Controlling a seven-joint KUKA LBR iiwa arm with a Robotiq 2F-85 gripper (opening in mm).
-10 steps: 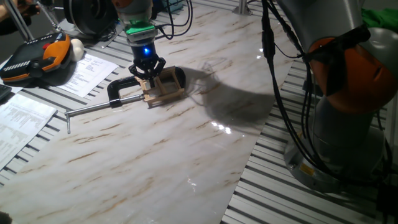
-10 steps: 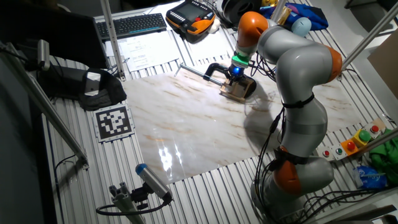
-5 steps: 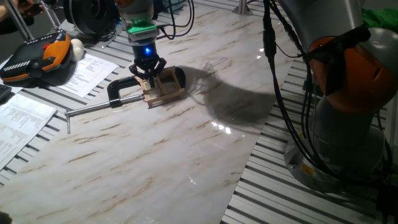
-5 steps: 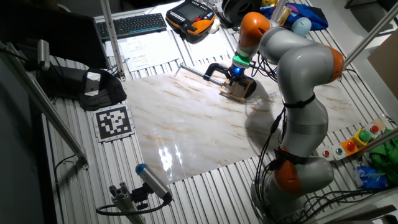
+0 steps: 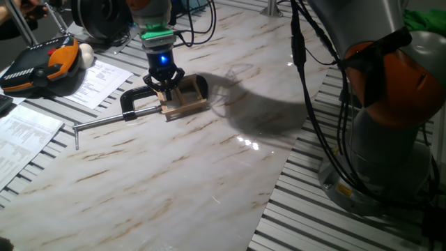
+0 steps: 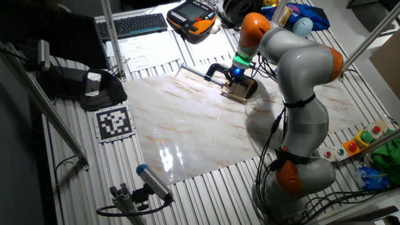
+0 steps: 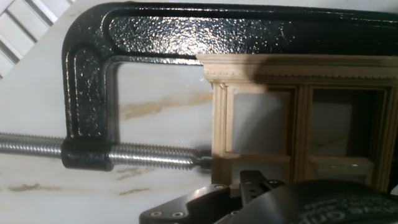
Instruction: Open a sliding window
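Window (image 5: 183, 97) of pale wood lies flat on the marbled surface (image 5: 174, 167), toward its far side in one fixed view, with the gripper (image 5: 164, 82) directly above it; the black clamp (image 5: 136, 102) holds the frame, its dark arm running along one long edge of the wood and its steel bar (image 5: 101, 123) stretching away across the surface to the edge.

Seen from the other fixed view, the window (image 6: 239, 90) sits under the gripper (image 6: 234, 77), the clamp (image 6: 216, 71) just beside it on the side facing the keyboard (image 6: 132, 25); the grey arm (image 6: 294, 69) with orange joints arches over from the near corner; a blue light glows on the wrist just above the fingers.

The hand view looks down on the frame (image 7: 298, 118): two panes side by side, marble showing through them, a toothed moulding along the upper rail; the clamp (image 7: 93, 81) curves round the left end, and its threaded screw (image 7: 143, 155) meets the left corner of the wood; the gripper's dark body (image 7: 261, 202) fills the lower edge of this view, close over the bottom rail.

The fingers reach down to the frame at its clamp-side end, and they are drawn together, but whether they are pinching the wood cannot be told from any view.

Papers (image 5: 97, 78) and an orange-and-black handset (image 5: 42, 66) lie beyond the surface.
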